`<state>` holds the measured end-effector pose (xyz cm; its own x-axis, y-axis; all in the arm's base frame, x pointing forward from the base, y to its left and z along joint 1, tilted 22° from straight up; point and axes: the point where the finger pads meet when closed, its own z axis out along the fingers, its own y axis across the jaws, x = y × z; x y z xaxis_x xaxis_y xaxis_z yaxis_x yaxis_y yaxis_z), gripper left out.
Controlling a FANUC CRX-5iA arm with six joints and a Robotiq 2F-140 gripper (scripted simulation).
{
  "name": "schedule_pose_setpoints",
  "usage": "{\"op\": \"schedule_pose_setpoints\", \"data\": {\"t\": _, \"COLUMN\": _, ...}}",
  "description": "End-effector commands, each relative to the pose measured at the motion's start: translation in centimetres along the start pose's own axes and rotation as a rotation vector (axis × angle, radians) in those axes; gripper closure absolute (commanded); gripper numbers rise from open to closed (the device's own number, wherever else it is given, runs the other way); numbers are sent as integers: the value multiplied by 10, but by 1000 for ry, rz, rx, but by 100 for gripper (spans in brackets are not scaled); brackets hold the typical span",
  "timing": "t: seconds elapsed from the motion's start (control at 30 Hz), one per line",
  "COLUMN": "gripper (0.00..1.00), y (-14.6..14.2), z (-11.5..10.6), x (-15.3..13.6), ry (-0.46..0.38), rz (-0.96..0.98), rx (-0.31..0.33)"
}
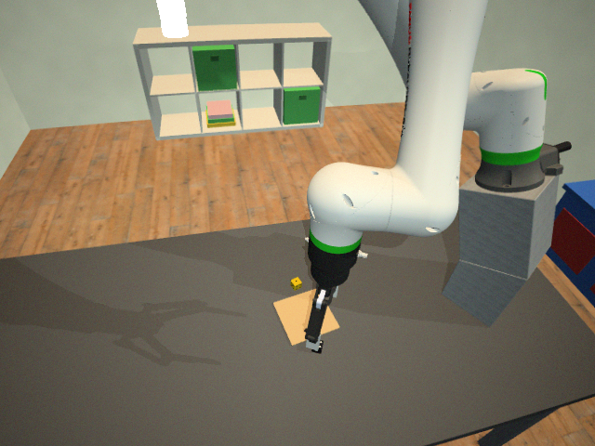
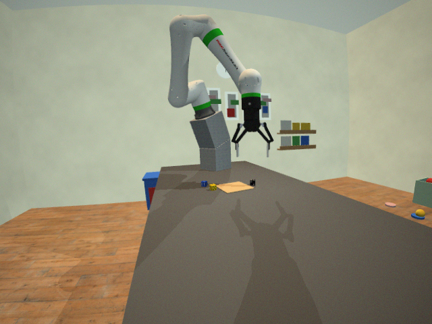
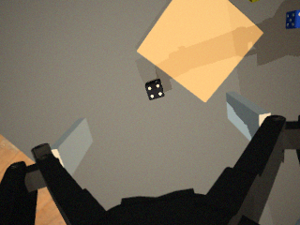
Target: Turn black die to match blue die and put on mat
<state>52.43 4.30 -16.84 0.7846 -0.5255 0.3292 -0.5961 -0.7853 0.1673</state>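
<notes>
The black die (image 3: pixel 154 89) (image 2: pixel 252 181) lies flat on the grey table, just off one edge of the orange mat (image 3: pixel 202 44) (image 2: pixel 237 186) (image 1: pixel 293 317). Its top face shows several white pips. The blue die (image 3: pixel 292 19) (image 2: pixel 204 183) sits on the table past the mat's far side, and its top number is too small to read. My gripper (image 3: pixel 157 117) (image 2: pixel 252 150) is open and empty. It hangs well above the table, pointing down, roughly over the black die. In the top view the arm hides the blue die and a finger covers the black die.
A yellow die (image 1: pixel 296 282) (image 2: pixel 212 187) lies on the table beside the mat, near the blue die. The robot's grey pedestal (image 1: pixel 499 240) (image 2: pixel 214 146) stands at the table's end. A blue cabinet (image 2: pixel 150 186) stands beside the table.
</notes>
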Motion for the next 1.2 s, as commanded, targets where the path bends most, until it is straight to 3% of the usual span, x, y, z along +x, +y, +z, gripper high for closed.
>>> {"op": "schedule_pose_setpoints", "data": {"t": 0.0, "gripper": 0, "y": 0, "z": 3, "x": 0, "ry": 8, "rz": 147, "rx": 2}}
{"op": "schedule_pose_setpoints", "data": {"t": 1.0, "gripper": 0, "y": -2, "z": 22, "x": 1, "ry": 7, "rz": 1031, "rx": 5}}
{"op": "schedule_pose_setpoints", "data": {"t": 1.1, "gripper": 0, "y": -2, "z": 22, "x": 1, "ry": 6, "rz": 1051, "rx": 5}}
{"op": "schedule_pose_setpoints", "data": {"t": 1.17, "gripper": 0, "y": -2, "z": 25, "x": 1, "ry": 6, "rz": 1168, "rx": 5}}
